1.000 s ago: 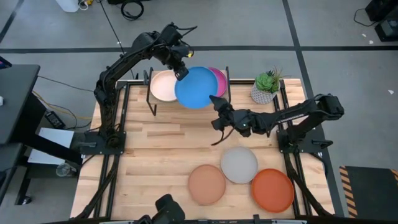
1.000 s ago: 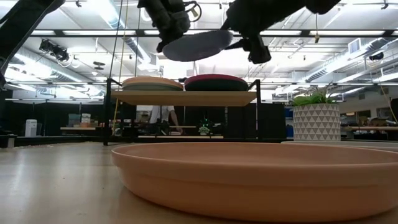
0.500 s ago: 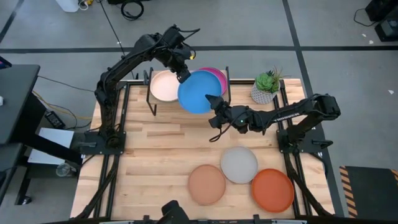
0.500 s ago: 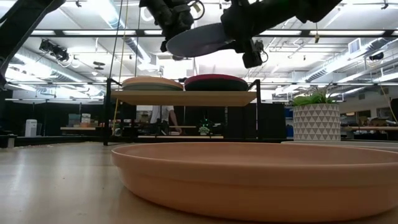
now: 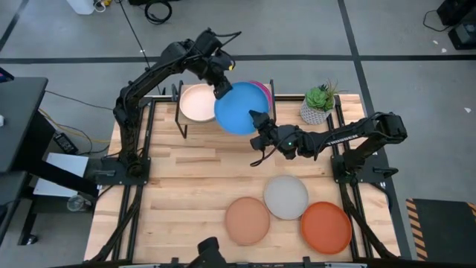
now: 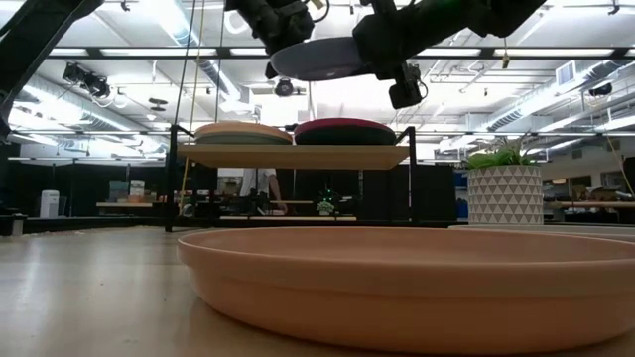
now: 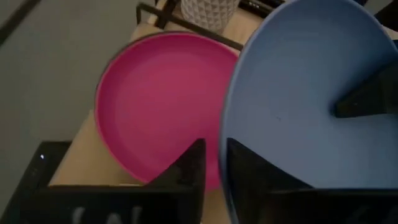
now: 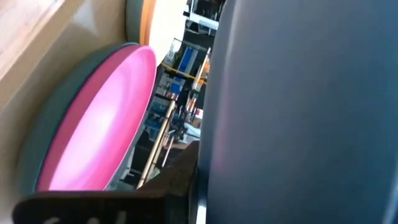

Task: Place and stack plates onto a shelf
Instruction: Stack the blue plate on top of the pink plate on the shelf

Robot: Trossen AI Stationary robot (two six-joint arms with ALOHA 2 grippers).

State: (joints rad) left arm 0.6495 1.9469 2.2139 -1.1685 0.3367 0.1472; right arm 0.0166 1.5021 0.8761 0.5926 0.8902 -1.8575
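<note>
Slatted light-wood table [image 5: 186, 186] seen from above. At its far edge a small wood shelf [image 6: 298, 156] on black legs carries a cream plate [image 5: 196, 103] w/ a magenta plate [image 5: 262, 92] beside it. Near edge of table: tan-peach plate [image 5: 247, 220], grey plate [image 5: 285, 196], orange plate [image 5: 326, 227]. Potted plant [image 5: 318, 103] at far right corner.

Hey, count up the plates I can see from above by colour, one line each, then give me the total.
Bright blue plate, held above the shelf: 1
Magenta plate, on the shelf: 1
Cream plate, on the shelf: 1
Grey plate, on the table: 1
Tan-peach plate, on the table: 1
Orange plate, on the table: 1
Total: 6 plates showing in the high view
</note>
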